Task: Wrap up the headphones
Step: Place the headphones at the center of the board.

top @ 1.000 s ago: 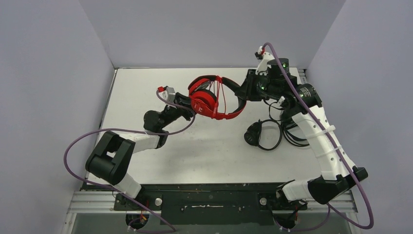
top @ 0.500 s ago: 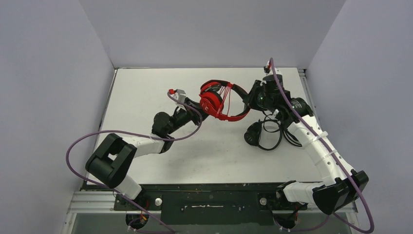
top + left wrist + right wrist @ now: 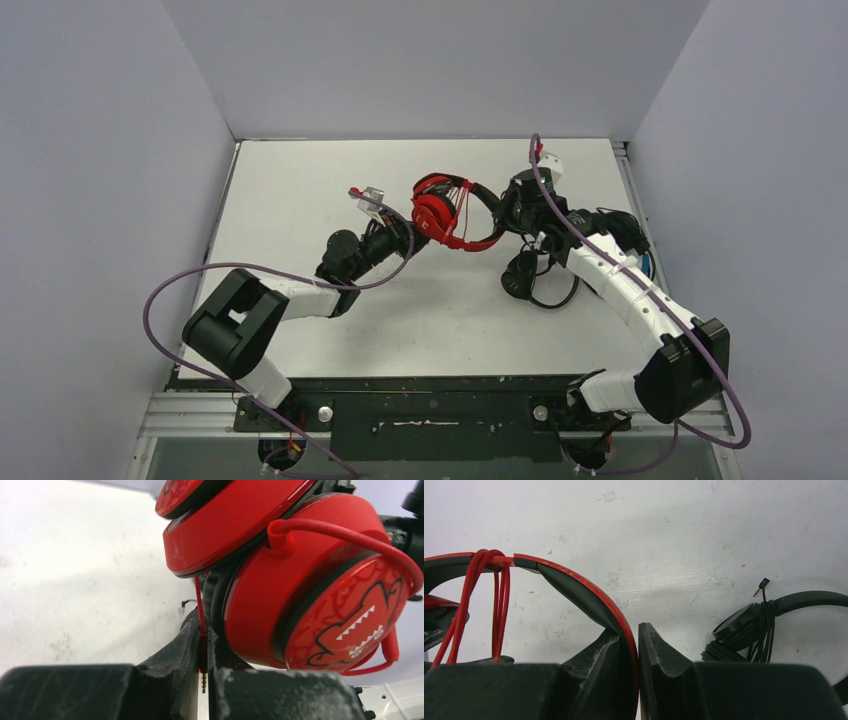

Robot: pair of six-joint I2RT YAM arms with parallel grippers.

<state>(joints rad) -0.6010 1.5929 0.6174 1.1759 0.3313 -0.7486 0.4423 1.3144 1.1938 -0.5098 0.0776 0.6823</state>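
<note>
Top external view shows a white tabletop (image 3: 300, 190) with a pair of red over-ear headphones (image 3: 445, 212) just toward 12 o'clock of its centre, held between the two grippers. The right gripper (image 3: 505, 212) sits at 3 o'clock of them; in the right wrist view its jaws are clamped on the red-edged headband (image 3: 574, 587). The left gripper (image 3: 405, 235) sits at 8 o'clock of them, under the ear cups. A pair of black over-ear headphones (image 3: 530, 275) lies on the table at 4 o'clock of the red pair, partly under the right arm, with its dark cable bunched around it. A thin red cord (image 3: 499, 595) loops several times over the red headband. In the left wrist view the left jaws pinch this cord just above its gold-tipped plug (image 3: 203, 680), which hangs down between the fingers.
</note>
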